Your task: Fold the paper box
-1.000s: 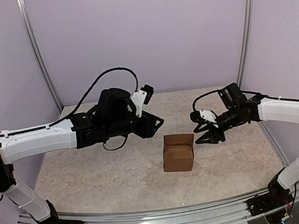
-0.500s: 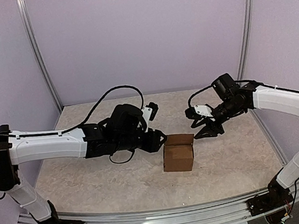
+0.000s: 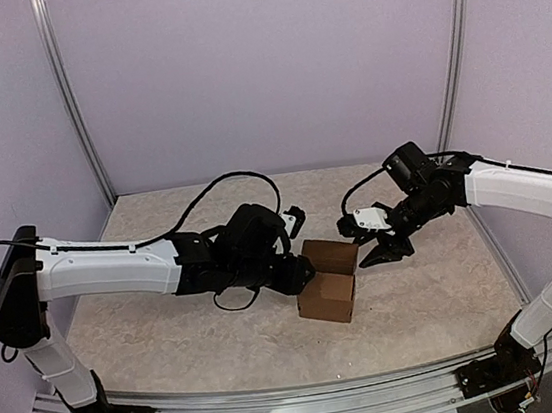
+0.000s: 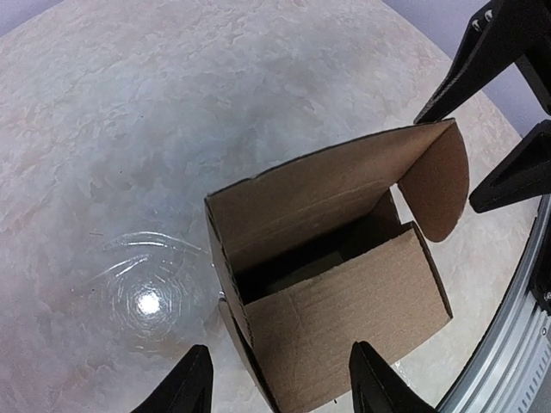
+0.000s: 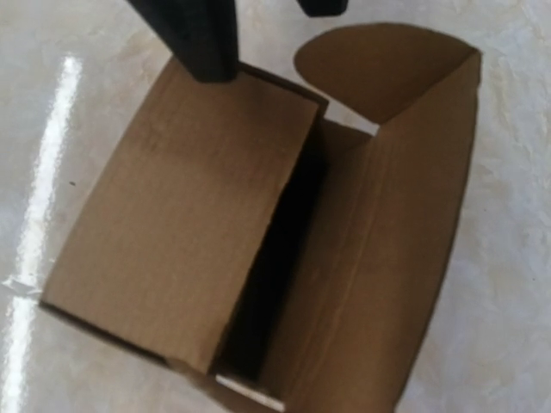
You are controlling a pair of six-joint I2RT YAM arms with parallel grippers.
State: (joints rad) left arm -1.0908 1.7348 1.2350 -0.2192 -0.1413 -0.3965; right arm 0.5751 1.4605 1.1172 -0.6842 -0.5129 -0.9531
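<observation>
The paper box is a small brown cardboard box standing mid-table, top open. One flap lies partly over the opening, and the lid with its rounded tab stands up on the far side. It fills the left wrist view and the right wrist view. My left gripper is open at the box's left end, its fingers either side of the near corner. My right gripper is open and empty just right of the lid, apart from it. Its own fingers are out of the right wrist view, where the left fingers show.
The marbled tabletop is bounded by a metal rail along the near edge and purple walls with upright posts behind and at the sides. The rail also shows in the left wrist view.
The left arm has closed in on the box: the left gripper moved right and down to its left end, the right gripper stayed almost in place. The box has turned and shifted slightly.
</observation>
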